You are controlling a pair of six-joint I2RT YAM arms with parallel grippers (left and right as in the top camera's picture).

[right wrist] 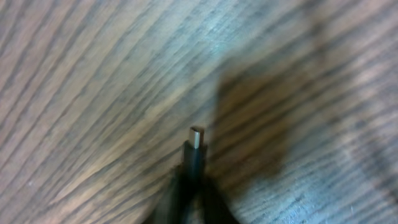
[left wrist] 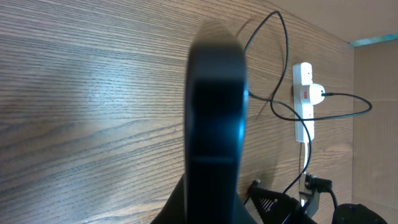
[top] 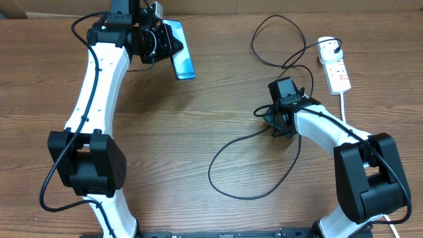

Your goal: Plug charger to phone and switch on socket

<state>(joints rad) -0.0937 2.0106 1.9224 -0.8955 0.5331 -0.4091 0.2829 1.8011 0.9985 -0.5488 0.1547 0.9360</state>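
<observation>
The left hand (top: 166,45) is clamped tight on a slim rectangular smartphone with a light blue-white screen (top: 181,58) just left of centre, near the back edge of the brown wooden desk (top: 198,132); the left wrist view shows it edge-on and blurred. The right hand (top: 271,119), right of centre, pinches the thin black charger cable (top: 211,170) just behind its small metal-tipped connector (right wrist: 196,138). The cable loops away to the small elongated white power strip with red markings (top: 337,71) at the far right, where a plug (top: 328,46) sits
</observation>
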